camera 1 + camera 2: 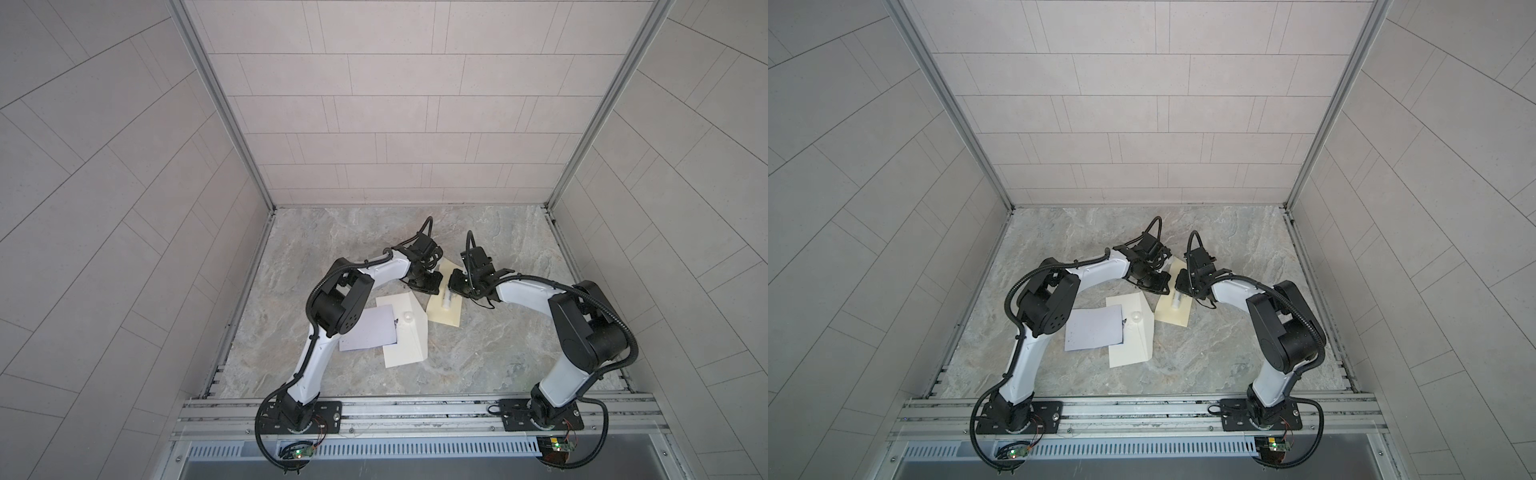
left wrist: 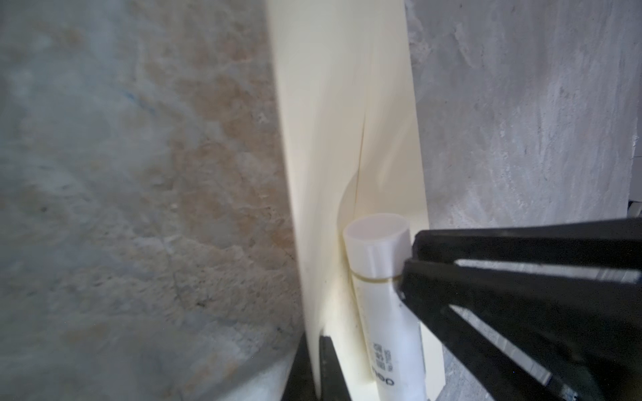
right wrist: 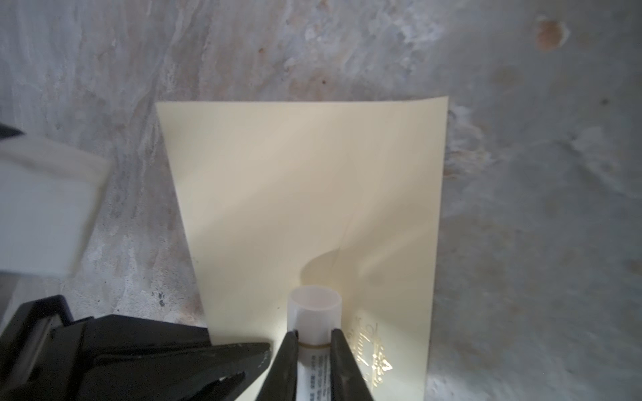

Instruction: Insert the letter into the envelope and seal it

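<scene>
- Right gripper [image 3: 314,338] stands narrow, a finger on each side of the white tube [image 3: 314,309] just under its cap; the tube's lower end is cut off
- Left gripper [image 2: 318,368] is closed, seemingly pinching the edge of the cream card [image 3: 312,191] under that tube
- Envelope [image 1: 409,345] lies flap-open on the table [image 1: 498,332], the lilac letter [image 1: 370,332] lying across it, one corner hidden under the left arm [image 1: 332,307]
- Gilt print on the card is too blurred to read
</scene>
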You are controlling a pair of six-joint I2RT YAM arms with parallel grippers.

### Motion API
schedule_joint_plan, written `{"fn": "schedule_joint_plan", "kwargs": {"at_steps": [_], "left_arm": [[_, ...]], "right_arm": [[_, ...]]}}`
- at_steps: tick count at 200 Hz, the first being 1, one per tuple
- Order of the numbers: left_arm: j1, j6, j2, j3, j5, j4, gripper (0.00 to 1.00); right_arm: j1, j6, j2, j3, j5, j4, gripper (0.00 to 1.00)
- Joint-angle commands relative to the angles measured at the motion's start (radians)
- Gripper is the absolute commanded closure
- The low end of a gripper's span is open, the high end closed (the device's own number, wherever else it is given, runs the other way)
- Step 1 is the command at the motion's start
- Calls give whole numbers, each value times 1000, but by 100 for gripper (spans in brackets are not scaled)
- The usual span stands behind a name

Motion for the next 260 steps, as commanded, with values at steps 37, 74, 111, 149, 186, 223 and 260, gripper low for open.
{"fn": "schedule_joint_plan", "kwargs": {"at_steps": [37, 74, 111, 149, 186, 223, 260], "left_arm": [[-3, 16, 23, 20, -45, -45, 100], [3, -2, 28, 27, -98, -74, 100], [5, -8, 27, 29, -128, -87, 100], [4, -13, 27, 30, -140, -91, 100], [6, -13, 31, 32, -135, -90, 100], [5, -13, 35, 35, -127, -87, 100], [6, -10, 34, 34, -121, -87, 100]], "right_arm": [[34, 13, 86, -22, -5, -82, 89], [13, 11, 20, -49, 24, -117, 80], [-58, 23, -56, -125, 38, -127, 68], [-116, -6, -124, -176, 36, -139, 64], [-103, -58, -142, -185, -69, -61, 66], [-33, -94, -147, -136, -79, -27, 84], [-22, -61, -37, -76, -77, -16, 95]]}}
